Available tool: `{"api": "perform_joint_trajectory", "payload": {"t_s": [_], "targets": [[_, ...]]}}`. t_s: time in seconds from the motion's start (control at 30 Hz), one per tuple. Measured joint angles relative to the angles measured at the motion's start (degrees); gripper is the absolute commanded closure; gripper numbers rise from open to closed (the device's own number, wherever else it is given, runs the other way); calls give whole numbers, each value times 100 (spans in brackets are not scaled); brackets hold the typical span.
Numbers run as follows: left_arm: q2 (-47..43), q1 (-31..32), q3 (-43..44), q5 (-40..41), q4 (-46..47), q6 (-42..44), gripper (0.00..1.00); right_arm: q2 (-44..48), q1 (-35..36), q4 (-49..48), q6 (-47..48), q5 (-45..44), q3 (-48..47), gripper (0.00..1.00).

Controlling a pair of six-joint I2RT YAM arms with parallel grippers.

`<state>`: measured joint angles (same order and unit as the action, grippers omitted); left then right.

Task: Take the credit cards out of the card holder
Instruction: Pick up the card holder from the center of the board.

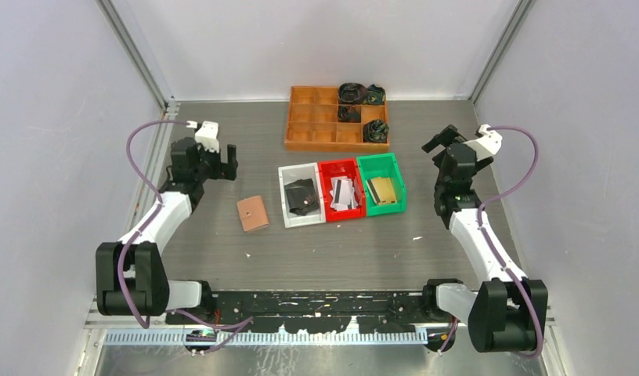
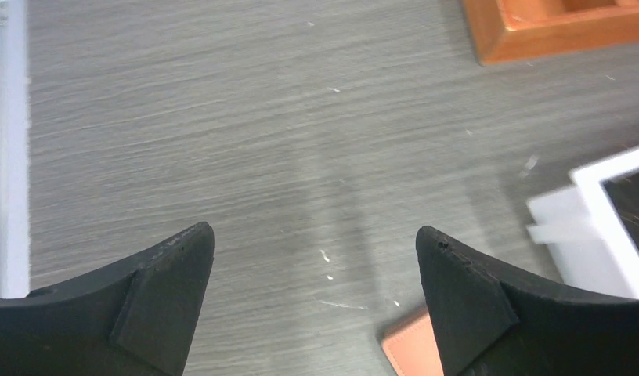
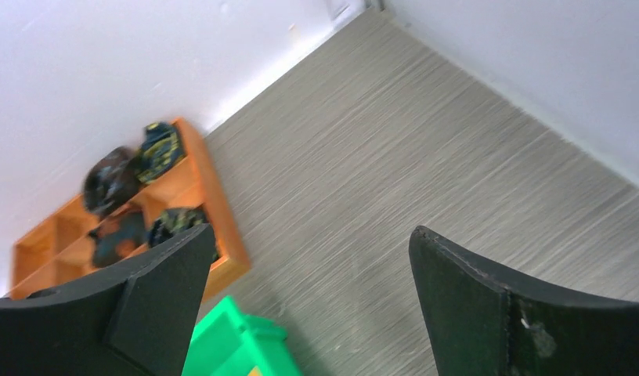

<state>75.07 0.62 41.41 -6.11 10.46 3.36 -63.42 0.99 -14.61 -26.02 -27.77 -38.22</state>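
The salmon-pink card holder [image 1: 252, 213] lies folded shut on the table, left of the bins. One corner of it shows in the left wrist view [image 2: 406, 354], beside my right-hand finger. A black wallet-like thing lies in the white bin [image 1: 301, 196], and cards lie in the other two: grey and white ones in the red bin [image 1: 342, 193], gold ones in the green bin [image 1: 382, 190]. My left gripper [image 1: 219, 166] [image 2: 315, 235] is open and empty, above the table behind the holder. My right gripper [image 1: 442, 149] [image 3: 310, 235] is open and empty, right of the green bin.
The white bin [image 1: 288, 174] [image 2: 590, 235], red bin [image 1: 326, 168] and green bin [image 1: 395, 166] [image 3: 230, 345] stand side by side at mid-table. An orange compartment tray [image 1: 308, 119] [image 2: 536, 35] [image 3: 214, 196] with dark items stands behind them. Walls close in the sides and back.
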Motion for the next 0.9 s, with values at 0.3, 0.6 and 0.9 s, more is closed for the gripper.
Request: {"api": "perform_joint_trajectory", "payload": {"t_s": [0.3, 0.6, 0.9], "targets": [[4, 79, 822, -1147, -2699, 511, 0, 111, 122, 1657, -859, 1537, -597, 0], [1163, 647, 1311, -1316, -3936, 1836, 13, 210, 1762, 2479, -634, 1556, -656, 1], [2138, 645, 2131, -1740, -4868, 2885, 40, 452, 2516, 2769, -444, 1668, -699, 1]]}}
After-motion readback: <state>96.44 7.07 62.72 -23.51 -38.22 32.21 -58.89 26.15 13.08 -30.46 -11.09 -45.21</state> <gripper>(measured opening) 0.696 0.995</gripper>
